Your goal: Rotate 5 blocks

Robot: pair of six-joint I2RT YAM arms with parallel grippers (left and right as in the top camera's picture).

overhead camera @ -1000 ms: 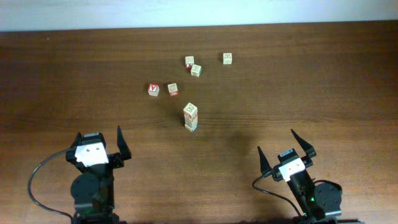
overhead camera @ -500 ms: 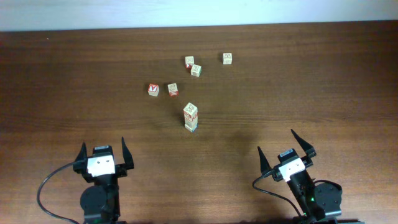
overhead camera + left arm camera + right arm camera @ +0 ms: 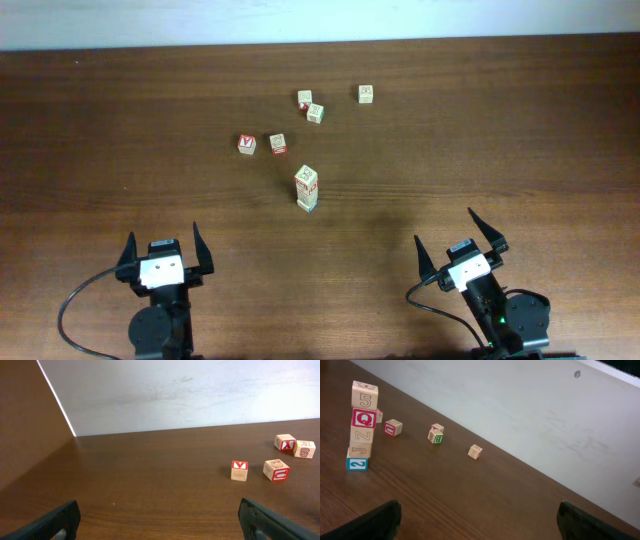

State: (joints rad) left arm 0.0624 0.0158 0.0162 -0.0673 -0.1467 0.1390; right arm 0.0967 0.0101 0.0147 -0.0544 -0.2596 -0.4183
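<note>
**Surface:** dark brown wood-grain table [image 3: 100,120], with a white wall [image 3: 300,20] running along its far edge.

**Task items:** blocks [image 3: 307,188], five small pale wooden alphabet cubes. They stand in a single upright column at about the middle of the table, well clear of both arms.
- Order from the top, read in the right wrist view: the pale "5" cube [image 3: 365,395], then the red "Q" cube [image 3: 364,418], then two pale cubes with outline letters.
- The blue "2" cube [image 3: 357,463] is at the base, resting on the table.

**Loose cubes**, all lying between the column and the far edge:
- The red "V" cube [image 3: 246,144] is left of the column.
- The pale cube with a red-bordered face [image 3: 278,143] is just right of the "V" cube and apart from it.
- The red "X" cube [image 3: 304,99] and the green "B" cube [image 3: 315,113] lie close together, nearer the far edge. Whether they touch cannot be told.
- The single pale cube [image 3: 366,93] is farthest right, on its own.

**Arms:**
- The left gripper [image 3: 164,232] is by the near edge, left side. Its black fingers [image 3: 201,252] are spread wide, with bare table between them.
- The right gripper [image 3: 444,225] is by the near edge, right side. Its black fingers [image 3: 487,228] are likewise spread wide and hold nothing.
</note>
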